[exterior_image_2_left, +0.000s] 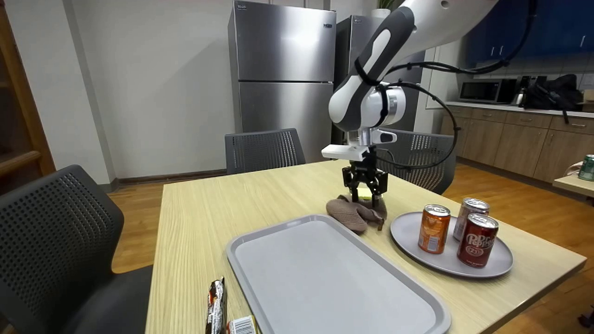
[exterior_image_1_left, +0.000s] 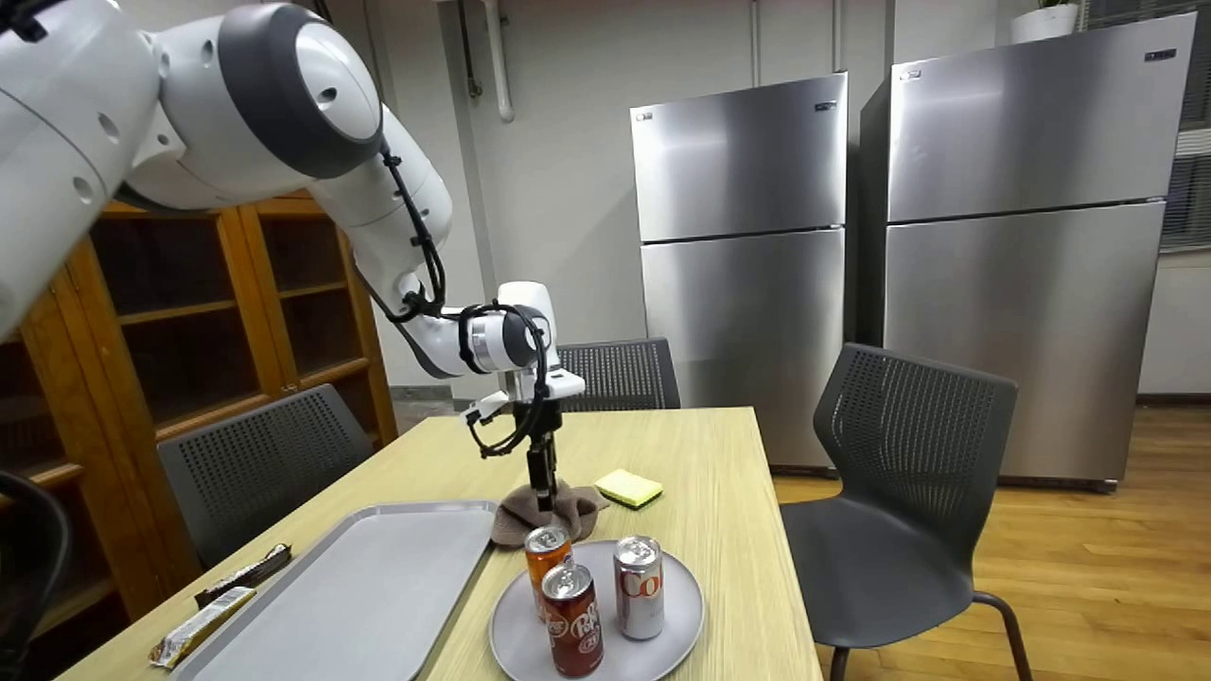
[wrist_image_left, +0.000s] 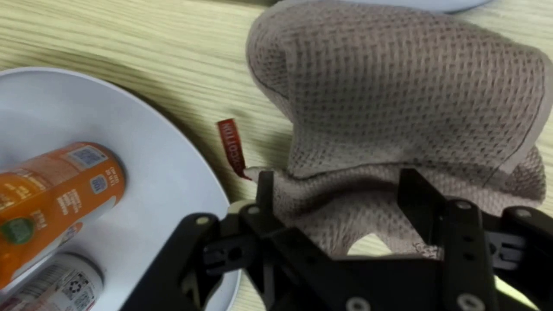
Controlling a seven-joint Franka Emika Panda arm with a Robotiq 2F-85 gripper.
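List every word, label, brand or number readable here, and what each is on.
"Dr Pepper": red can
"23": same can
"CO", the rest not showing: silver can
"COTTON", preceding print unclear: red tag on the cloth
Too small or blurred to read surely: print on the orange can, green can, fridge badges, bar wrappers

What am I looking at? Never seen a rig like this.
A white robot arm ends in a black two-finger gripper. Two pictures come from cameras standing outside the robot; the close-up comes from its wrist camera, looking past the fingers. On the table are a gray tray, a round plate with three standing cans, a crumpled brown cloth, a yellow sponge and two wrapped bars. The fingers stand apart at the cloth, so nothing seems to be held, though whether they touch it is hard to tell.
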